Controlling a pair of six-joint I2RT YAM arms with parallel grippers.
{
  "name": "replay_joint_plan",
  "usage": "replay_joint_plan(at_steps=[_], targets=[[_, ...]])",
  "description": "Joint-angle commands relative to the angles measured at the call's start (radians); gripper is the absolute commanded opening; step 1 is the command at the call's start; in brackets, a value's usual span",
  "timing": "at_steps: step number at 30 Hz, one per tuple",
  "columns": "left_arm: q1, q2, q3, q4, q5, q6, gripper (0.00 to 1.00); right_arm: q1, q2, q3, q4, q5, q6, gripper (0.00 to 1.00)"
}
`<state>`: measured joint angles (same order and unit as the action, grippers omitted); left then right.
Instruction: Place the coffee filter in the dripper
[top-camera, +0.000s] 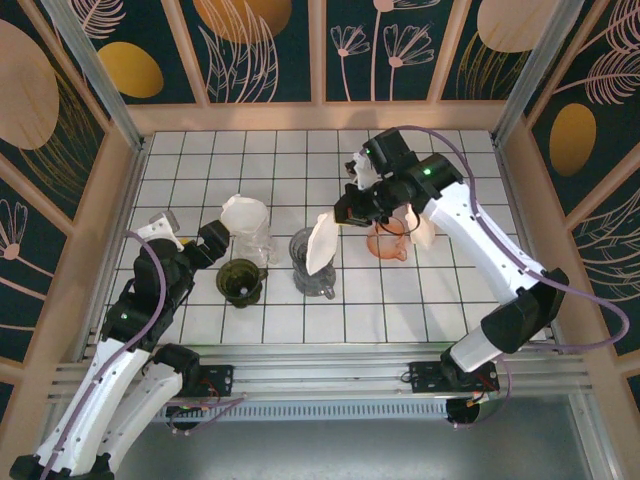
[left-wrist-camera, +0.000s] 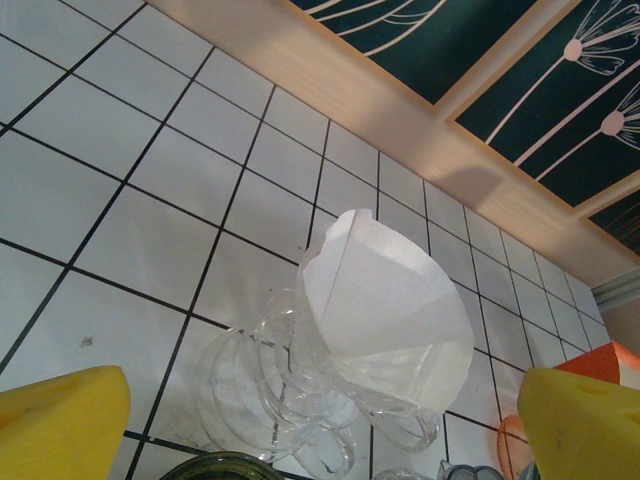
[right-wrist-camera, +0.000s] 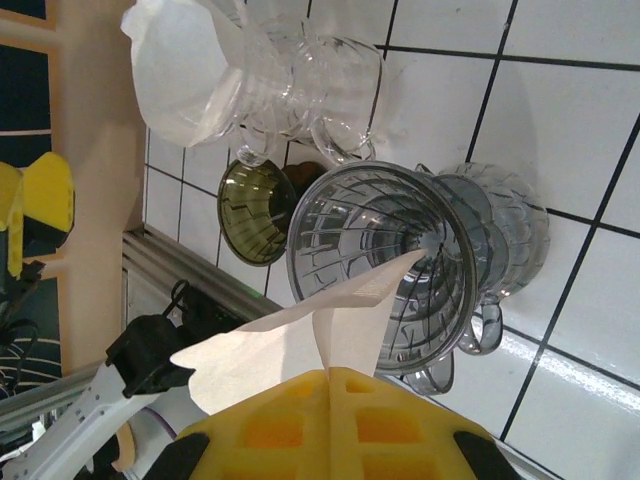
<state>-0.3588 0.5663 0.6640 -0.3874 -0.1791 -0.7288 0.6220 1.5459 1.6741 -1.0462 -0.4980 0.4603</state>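
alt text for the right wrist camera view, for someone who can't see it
The right gripper, shut on a white paper filter, holds the filter's tip at the mouth of a grey glass dripper on the white tiled table. Beyond stand a green dripper and a clear dripper holding a second filter.

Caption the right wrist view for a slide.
Right gripper holds a paper filter, tip pointing into the grey glass dripper.

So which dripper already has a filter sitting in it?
The clear dripper behind the green one; the filter poking into the grey dripper is pinched by the right fingers.
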Motion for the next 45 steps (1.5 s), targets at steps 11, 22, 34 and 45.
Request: replay_joint_plan(at_steps=[11, 22, 34, 45], targets=[[0.006, -0.005, -0.007, 0.051, 0.052, 0.038, 0.99, 0.008, 0.053, -0.122, 0.143, -0.010, 0.023, 0.00], [0.006, 0.073, -0.005, 0.128, 0.269, 0.080, 0.99, 0.018, 0.091, -0.137, 0.166, 0.058, -0.008, 0.00], [-0.159, 0.219, 0.092, 0.093, 0.254, 0.153, 0.95, 0.054, 0.115, -0.098, 0.158, 0.148, -0.044, 0.11], [-0.243, 0.328, 0.169, 0.050, 0.240, 0.189, 0.84, 0.073, 0.033, -0.172, 0.258, 0.233, -0.049, 0.51]])
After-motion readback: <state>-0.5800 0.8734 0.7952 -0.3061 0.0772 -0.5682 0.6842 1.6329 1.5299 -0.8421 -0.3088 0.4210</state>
